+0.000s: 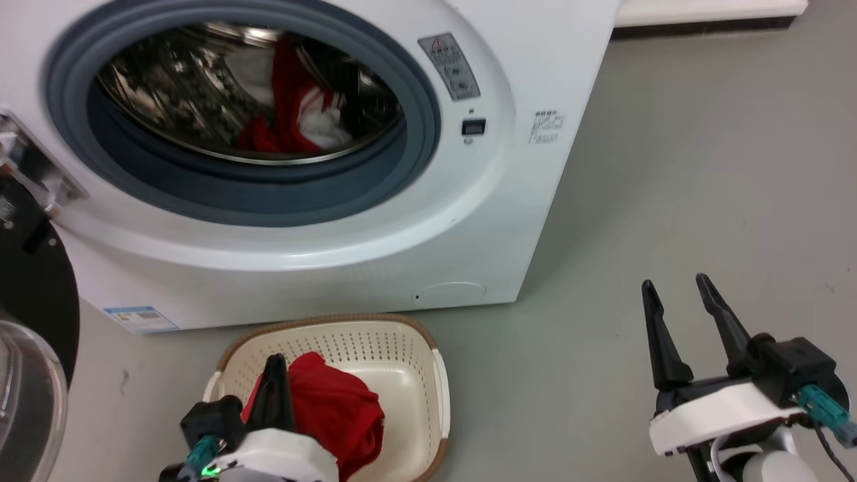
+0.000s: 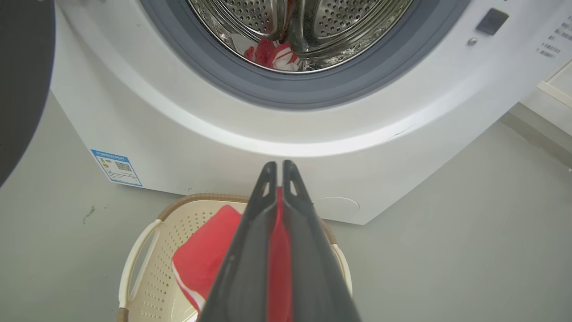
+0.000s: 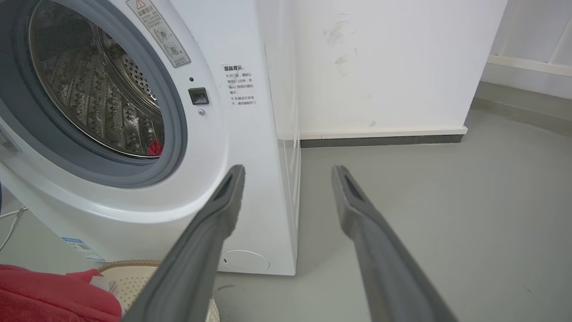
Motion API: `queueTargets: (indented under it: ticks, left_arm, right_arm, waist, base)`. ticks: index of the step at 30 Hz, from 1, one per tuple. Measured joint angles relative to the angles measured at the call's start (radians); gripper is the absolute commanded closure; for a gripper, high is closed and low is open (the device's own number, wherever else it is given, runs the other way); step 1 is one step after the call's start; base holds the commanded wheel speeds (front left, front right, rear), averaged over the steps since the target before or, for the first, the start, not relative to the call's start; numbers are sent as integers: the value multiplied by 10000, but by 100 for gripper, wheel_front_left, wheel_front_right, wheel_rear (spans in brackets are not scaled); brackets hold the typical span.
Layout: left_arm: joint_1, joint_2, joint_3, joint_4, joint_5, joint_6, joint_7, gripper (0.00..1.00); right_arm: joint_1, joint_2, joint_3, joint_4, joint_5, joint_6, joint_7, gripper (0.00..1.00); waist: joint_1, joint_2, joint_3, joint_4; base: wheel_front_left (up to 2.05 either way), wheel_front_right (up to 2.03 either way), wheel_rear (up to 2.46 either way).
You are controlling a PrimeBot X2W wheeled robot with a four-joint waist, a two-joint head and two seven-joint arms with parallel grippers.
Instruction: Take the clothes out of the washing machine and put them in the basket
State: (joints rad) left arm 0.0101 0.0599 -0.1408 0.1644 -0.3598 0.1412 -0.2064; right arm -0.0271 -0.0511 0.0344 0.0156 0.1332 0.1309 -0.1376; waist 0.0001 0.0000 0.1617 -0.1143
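Clothes [image 1: 335,408]: red bundle in basket [image 1: 418,361], left end effector [image 2: 277,166] clamped on it; right end effector [image 1: 677,286] apart; more inside washing machine [image 1: 469,221].

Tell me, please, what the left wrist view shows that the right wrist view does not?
Left wrist view: the left gripper, shut on a red garment over the basket, and the dark door at the edge. Right wrist view: the right gripper, open over the grey floor, plus the white wall and its skirting. Both: the washing machine, red clothes in its drum, the basket rim and the red garment.
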Motion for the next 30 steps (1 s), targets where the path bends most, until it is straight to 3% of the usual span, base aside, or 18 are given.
queueTargets:
  ticks: [10, 19, 28, 29, 30]
  left_arm:
    - [-2653, -81, -163, 3954, -125, -251, -537, 100]
    - [-4481, -94, 215, 6207, 36, -401, -552, 100]
    - [-5439, -92, 520, 7430, 360, -305, -566, 100]
    - [-5483, -96, 546, 7563, 424, -330, -566, 64]
    - [-5506, -98, 600, 7651, 433, -357, -564, 0]
  right_arm:
    - [-1157, 0, 552, 376, 274, 0, -483, 0]
    - [-2186, 4, 1087, 959, 426, 2, -920, 0]
    - [-2942, 0, 1411, 1553, 529, 2, -1172, 0]
    - [-3017, 2, 1429, 1609, 533, 2, -1177, 0]
    - [-3076, 2, 1432, 1664, 537, 2, -1191, 0]
  waist:
    - [2, 0, 2146, -95]
    - [3, 0, 4146, -392]
    - [2, 0, 5561, -641]
    - [2, 0, 5646, -666]
    - [2, 0, 5704, -690]
  base:
    - [0, 0, 0]
    - [0, 0, 0]
    - [0, 0, 0]
    - [0, 0, 0]
    - [0, 0, 0]
